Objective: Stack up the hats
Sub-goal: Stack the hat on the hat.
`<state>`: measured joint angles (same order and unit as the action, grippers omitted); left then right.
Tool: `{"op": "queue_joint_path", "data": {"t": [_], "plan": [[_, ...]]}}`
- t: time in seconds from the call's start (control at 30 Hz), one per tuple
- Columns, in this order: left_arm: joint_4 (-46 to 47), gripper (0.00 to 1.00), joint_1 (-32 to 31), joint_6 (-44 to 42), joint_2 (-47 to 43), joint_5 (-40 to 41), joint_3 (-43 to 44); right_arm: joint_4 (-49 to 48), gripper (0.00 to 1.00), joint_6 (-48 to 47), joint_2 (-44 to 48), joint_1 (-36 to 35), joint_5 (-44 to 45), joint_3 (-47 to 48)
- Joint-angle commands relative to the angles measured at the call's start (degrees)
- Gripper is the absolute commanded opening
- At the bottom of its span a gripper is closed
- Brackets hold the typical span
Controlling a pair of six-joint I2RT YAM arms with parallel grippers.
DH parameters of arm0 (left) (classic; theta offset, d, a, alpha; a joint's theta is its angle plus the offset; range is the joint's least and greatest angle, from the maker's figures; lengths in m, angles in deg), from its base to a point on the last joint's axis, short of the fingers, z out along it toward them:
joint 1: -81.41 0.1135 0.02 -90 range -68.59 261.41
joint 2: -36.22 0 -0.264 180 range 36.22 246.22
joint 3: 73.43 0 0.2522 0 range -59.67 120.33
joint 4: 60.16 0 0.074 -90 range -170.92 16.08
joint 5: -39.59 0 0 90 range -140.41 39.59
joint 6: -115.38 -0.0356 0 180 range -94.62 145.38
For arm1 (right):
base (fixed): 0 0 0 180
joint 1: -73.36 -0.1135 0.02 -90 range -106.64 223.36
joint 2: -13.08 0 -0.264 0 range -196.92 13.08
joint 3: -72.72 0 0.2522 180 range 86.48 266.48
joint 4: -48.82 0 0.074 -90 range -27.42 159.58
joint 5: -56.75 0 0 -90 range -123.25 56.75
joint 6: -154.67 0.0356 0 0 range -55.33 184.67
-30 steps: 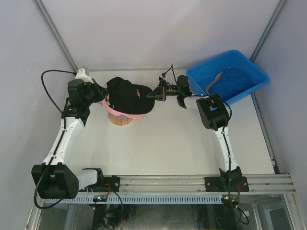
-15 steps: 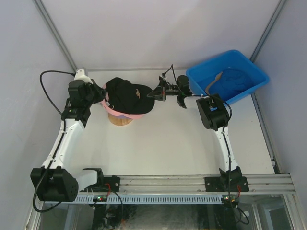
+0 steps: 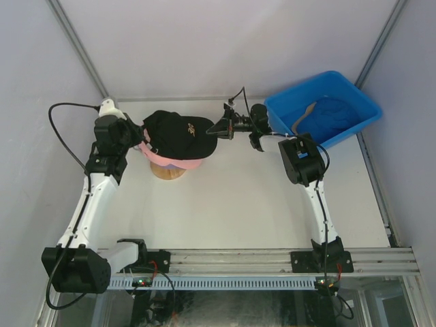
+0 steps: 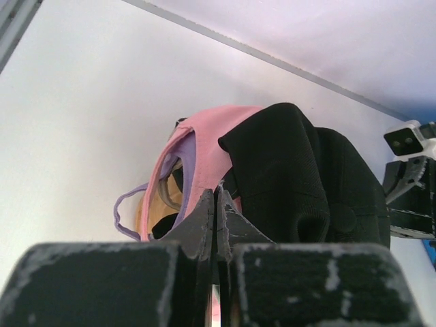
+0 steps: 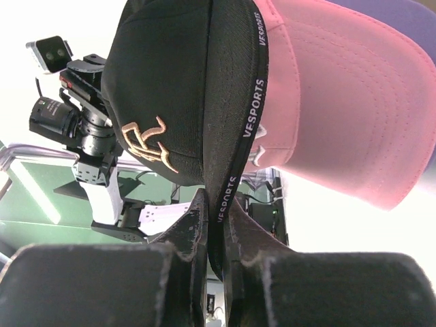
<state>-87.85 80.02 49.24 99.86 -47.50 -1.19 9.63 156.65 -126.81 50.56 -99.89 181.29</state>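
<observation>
Right gripper [image 5: 214, 201] is pinching the brim of the black embroidered fabric cap [image 5: 170, 68]; only the left wrist view is showing the left gripper [image 4: 215, 197] closed

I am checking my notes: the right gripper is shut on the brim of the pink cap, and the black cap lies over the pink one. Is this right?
Not quite. The right wrist view shows the right gripper shut on the brim of the black cap, not the pink cap. The black cap does lie over the pink one.
</observation>
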Motion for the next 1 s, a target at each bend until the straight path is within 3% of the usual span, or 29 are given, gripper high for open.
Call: {"op": "queue_joint_path", "data": {"t": [0.0, 0.7, 0.97], "plan": [[3.6, 0.0, 0.4, -1.5, -3.2, 7.5, 3.0, -0.5, 0.0, -0.4, 4.0, 1.2, 0.9, 1.6], [-5.6, 0.0, 0.3, -0.2, -1.7, 25.9, 3.3, -4.6, 0.0, 3.8, 4.2, 0.8, 4.3, 3.1], [-10.2, 0.0, 2.1, 1.8, 3.0, 24.9, 4.0, -4.9, 0.0, 3.1, 2.6, 1.0, 5.0, -0.2]]}}
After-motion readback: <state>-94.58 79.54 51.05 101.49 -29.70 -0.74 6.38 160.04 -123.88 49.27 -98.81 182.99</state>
